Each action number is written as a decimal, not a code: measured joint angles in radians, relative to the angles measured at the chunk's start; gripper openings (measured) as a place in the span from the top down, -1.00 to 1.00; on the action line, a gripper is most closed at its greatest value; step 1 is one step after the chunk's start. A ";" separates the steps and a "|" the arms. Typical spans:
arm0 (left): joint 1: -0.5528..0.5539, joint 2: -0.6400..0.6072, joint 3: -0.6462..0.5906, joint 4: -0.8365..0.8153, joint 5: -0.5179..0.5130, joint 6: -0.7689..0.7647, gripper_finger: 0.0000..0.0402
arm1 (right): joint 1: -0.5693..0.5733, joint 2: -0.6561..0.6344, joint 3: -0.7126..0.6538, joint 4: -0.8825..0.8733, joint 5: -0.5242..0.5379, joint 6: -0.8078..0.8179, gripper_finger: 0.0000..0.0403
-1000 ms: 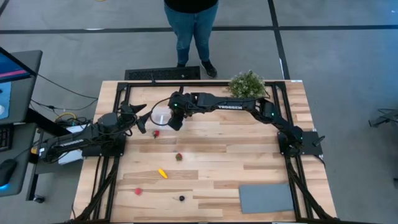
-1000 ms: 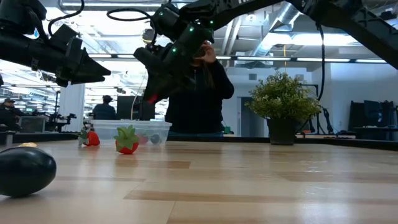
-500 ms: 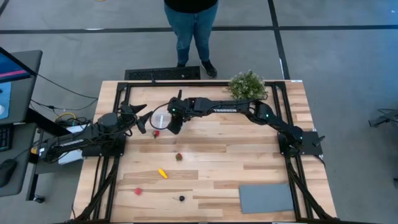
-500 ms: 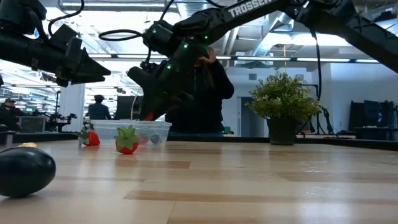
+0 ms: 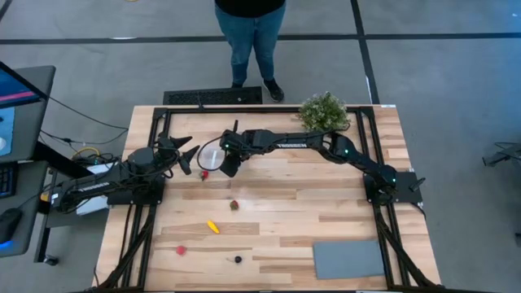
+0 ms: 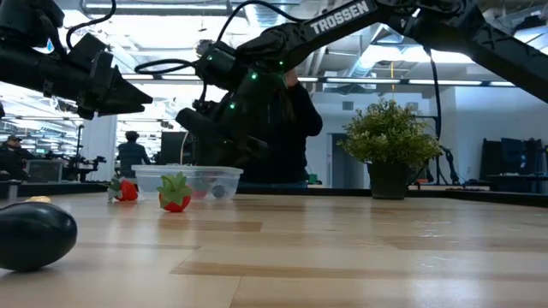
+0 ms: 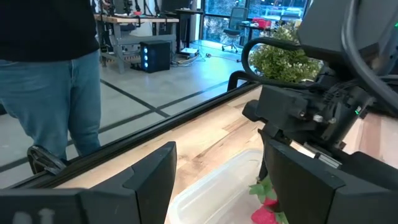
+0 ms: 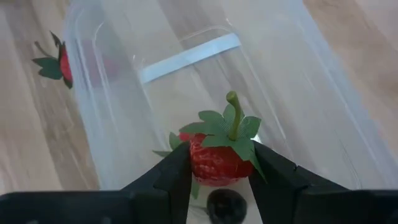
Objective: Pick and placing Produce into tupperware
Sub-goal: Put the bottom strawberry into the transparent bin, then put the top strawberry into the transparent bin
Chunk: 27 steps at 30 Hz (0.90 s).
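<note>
The clear tupperware (image 5: pixel 209 152) stands at the table's far left and also shows in the right wrist view (image 8: pixel 124 81). My right gripper (image 8: pixel 217 165) reaches down into its open top, shut on a red strawberry (image 8: pixel 214 160). A dark berry (image 8: pixel 224 205) lies below, between the fingers. A second strawberry (image 5: pixel 204 173) rests on the wood just beside the box. Nearer the front lie a brownish bit (image 5: pixel 234 205), a yellow piece (image 5: pixel 212 227), a red piece (image 5: pixel 181 250) and a dark berry (image 5: pixel 238 260). My left gripper (image 5: pixel 186 155) waits open, left of the box. My right gripper pinches the strawberry's red body (image 8: pixel 198 163) by its two sides between its two fingers (image 8: pixel 273 171). The fingers slant down from the table's right. The fruit sits stem up inside the box's rim; I cannot tell whether it touches the box floor.
A bushy green plant (image 5: pixel 324 110) stands at the far edge, right of centre. A flat grey mat (image 5: pixel 348 259) lies at the near right. A person (image 5: pixel 251 37) stands beyond the far edge. Bare wood lies in the table's middle and right.
My right gripper has come down with the strawberry from above the tupperware into its open top, tipping a little steeper. The strawberry stays between the fingers.
</note>
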 joint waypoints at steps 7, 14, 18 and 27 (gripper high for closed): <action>0.000 0.000 0.000 0.000 0.000 0.000 -0.17 | -0.010 0.000 0.000 0.001 -0.005 0.000 -0.02; 0.000 0.000 0.000 0.000 0.000 0.000 -0.17 | -0.008 0.000 0.000 0.001 -0.003 0.000 -0.17; 0.000 0.000 0.000 0.000 0.000 0.000 -0.17 | -0.008 0.000 0.007 -0.008 -0.003 -0.009 -0.21; 0.000 0.000 0.000 0.000 0.000 0.001 -0.17 | -0.010 -0.003 0.240 -0.208 -0.002 -0.106 -0.21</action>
